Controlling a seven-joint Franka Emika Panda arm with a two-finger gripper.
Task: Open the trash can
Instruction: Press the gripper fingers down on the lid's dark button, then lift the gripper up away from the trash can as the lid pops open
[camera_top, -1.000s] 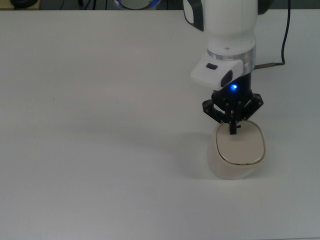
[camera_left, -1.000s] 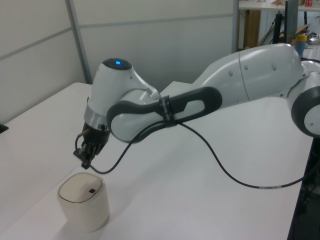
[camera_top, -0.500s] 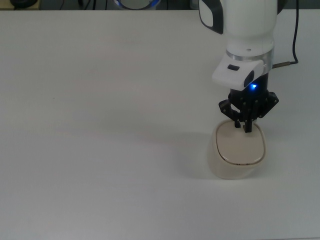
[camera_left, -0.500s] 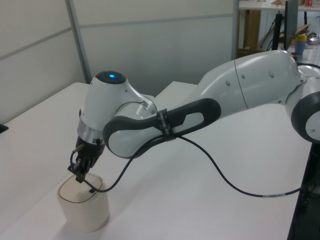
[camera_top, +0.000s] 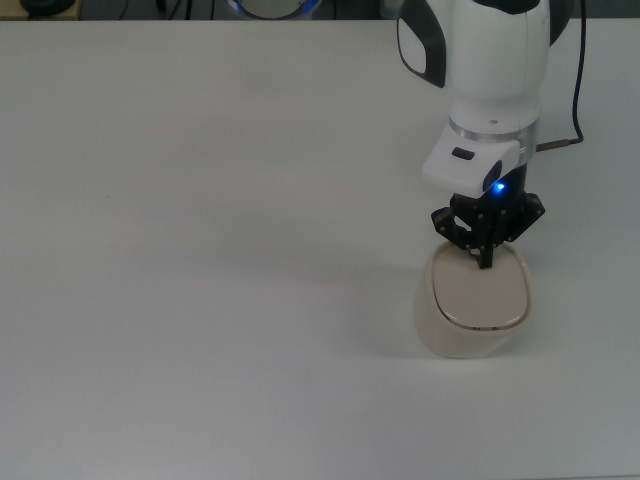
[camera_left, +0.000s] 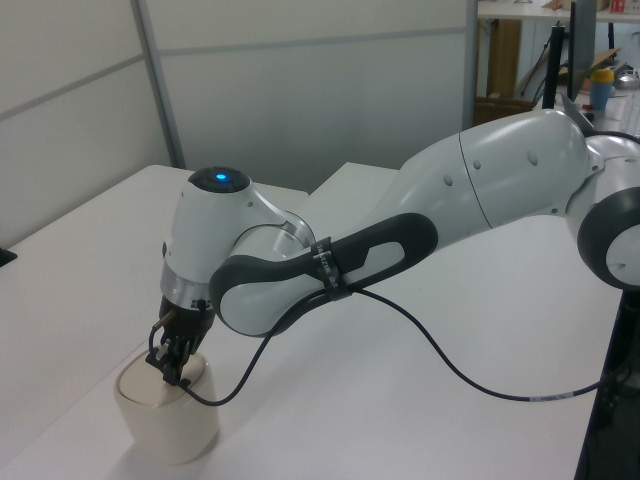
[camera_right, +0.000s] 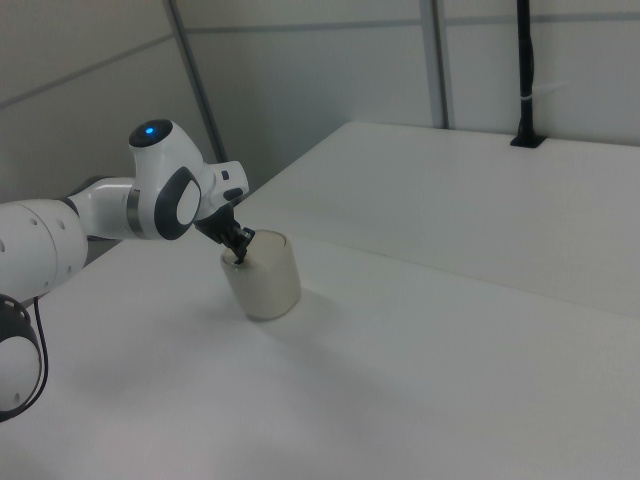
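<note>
Top view: the small cream-white plastic trash can (camera_top: 472, 310) sits on the white counter (camera_top: 200, 250); the closed black tool (camera_top: 486, 262) touches its far lid edge. Press straight down, gently, on the button.

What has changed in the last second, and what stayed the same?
The gripper came down from above the trash can onto the far edge of its lid, where its tip now appears to press. In the top view it also shifted slightly right. Nothing was grasped or released. The trash can kept its place on the table, and its lid looks still closed.
</note>
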